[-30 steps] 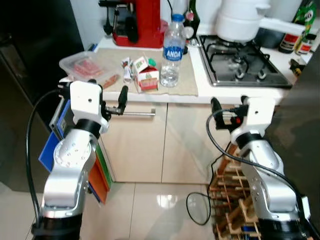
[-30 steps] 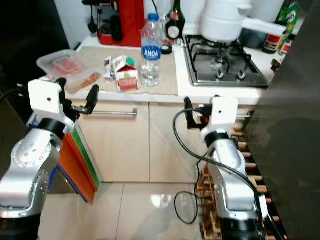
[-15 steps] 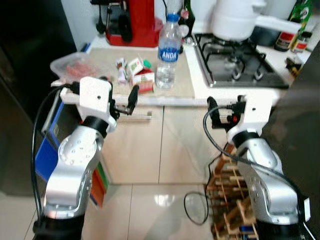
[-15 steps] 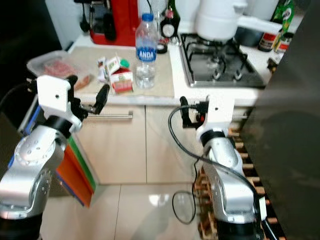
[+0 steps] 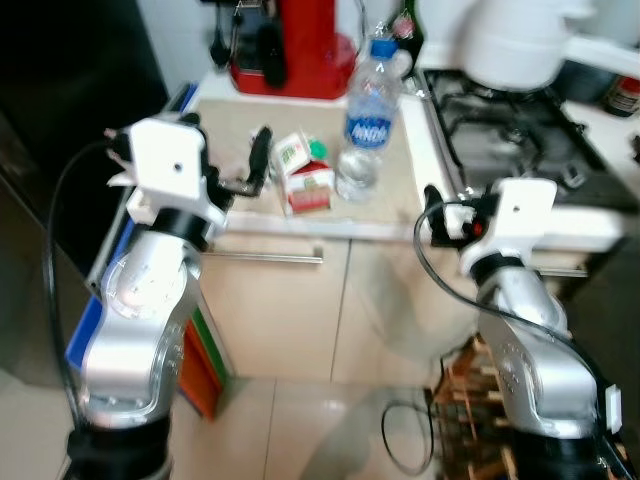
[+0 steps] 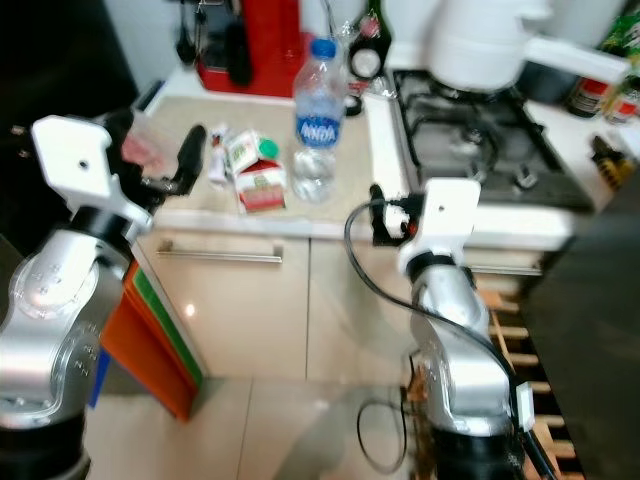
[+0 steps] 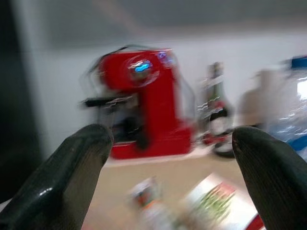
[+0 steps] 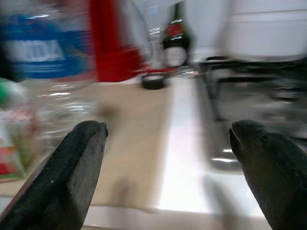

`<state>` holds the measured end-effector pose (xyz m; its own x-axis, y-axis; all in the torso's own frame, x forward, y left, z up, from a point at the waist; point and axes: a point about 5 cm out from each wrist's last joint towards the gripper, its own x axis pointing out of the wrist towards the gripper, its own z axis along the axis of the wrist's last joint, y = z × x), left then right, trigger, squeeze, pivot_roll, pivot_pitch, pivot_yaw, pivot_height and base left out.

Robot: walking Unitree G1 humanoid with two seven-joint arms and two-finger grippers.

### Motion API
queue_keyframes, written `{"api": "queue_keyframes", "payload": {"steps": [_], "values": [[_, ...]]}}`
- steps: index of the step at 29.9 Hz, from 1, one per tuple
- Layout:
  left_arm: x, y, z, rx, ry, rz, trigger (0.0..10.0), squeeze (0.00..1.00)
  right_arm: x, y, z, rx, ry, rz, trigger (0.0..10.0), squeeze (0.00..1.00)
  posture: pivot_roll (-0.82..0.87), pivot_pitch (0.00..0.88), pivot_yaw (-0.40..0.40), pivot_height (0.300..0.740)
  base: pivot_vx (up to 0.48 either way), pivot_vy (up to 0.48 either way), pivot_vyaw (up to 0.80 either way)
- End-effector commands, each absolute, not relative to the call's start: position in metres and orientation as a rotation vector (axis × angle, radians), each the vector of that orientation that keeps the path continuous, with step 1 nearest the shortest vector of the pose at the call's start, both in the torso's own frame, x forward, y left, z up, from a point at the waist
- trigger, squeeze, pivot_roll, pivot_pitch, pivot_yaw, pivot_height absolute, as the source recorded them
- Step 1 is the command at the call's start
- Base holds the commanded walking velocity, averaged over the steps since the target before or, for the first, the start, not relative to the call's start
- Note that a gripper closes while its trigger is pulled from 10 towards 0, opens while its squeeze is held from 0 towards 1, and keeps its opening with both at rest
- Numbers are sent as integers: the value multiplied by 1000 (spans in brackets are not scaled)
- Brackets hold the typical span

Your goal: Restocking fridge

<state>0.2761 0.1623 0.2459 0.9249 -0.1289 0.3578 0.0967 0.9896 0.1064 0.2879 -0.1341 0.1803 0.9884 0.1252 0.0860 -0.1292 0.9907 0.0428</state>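
On the beige mat [image 5: 300, 160] of the white kitchen counter [image 5: 420, 225] stand the things to be put away: a clear plastic water bottle with a blue label and blue cap [image 5: 368, 120], and just beside it, to the robot's left, a small red-and-white carton with a green cap [image 5: 310, 185], with one or two other small cartons [image 5: 291, 152] next to it. They are blurred, so I cannot read what they are. A clear plastic tray with something pink inside [image 6: 143, 150] is partly seen behind the left arm, at the left end of the counter.

The left gripper [image 5: 240, 172] is raised well above the counter top, near its front edge, and points toward the small cartons. Its two black fingers [image 7: 72, 170] are spread wide apart and hold nothing; between them the left wrist view shows a red coffee machine [image 7: 144, 112] at the back of the counter and a dark bottle [image 7: 216, 115] beside it.

The right gripper [image 5: 440, 215] is in front of the counter edge, near the gas stove with black grates [image 5: 510, 120], and points forward, toward the back of the counter. Its fingers [image 8: 72, 172] are also apart and empty, with the bottle close by on one side of the wrist view and the stove on the other.

A big white pot with a long handle [image 5: 520, 45] sits on the stove. Below the counter are cream cabinet doors with a metal bar handle [image 5: 265, 257], and a wooden rack [image 5: 470, 400] stands on the floor by the right arm.
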Motion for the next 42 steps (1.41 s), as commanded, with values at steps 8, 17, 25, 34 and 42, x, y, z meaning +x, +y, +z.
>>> {"api": "queue_keyframes", "payload": {"steps": [8, 17, 25, 34, 42], "values": [[280, 142, 250, 107, -378, -201, 10000, 0, 289, -152, 173, 16, -70, 61, 10000, 71, 7, 0, 12, 730, 0, 168, 0], [285, 141, 244, 120, -338, -204, 10000, 0, 297, -153, 179, 9, -91, 70, 10000, 71, 5, 0, 16, 730, 0, 0, 0], [290, 142, 233, 140, -283, -202, 10000, 0, 304, -151, 182, 11, -108, 65, 10000, 71, 5, 0, 20, 730, 85, -83, 0], [295, 144, 231, 131, -272, -190, 10000, 0, 301, -146, 178, 9, -106, 80, 10000, 67, -4, 0, 27, 730, 410, -99, 0], [303, 151, 232, 161, -258, -132, 10000, 0, 300, -144, 175, 14, -100, 94, 10000, 71, -2, 0, 23, 730, 56, 0, 0]]}}
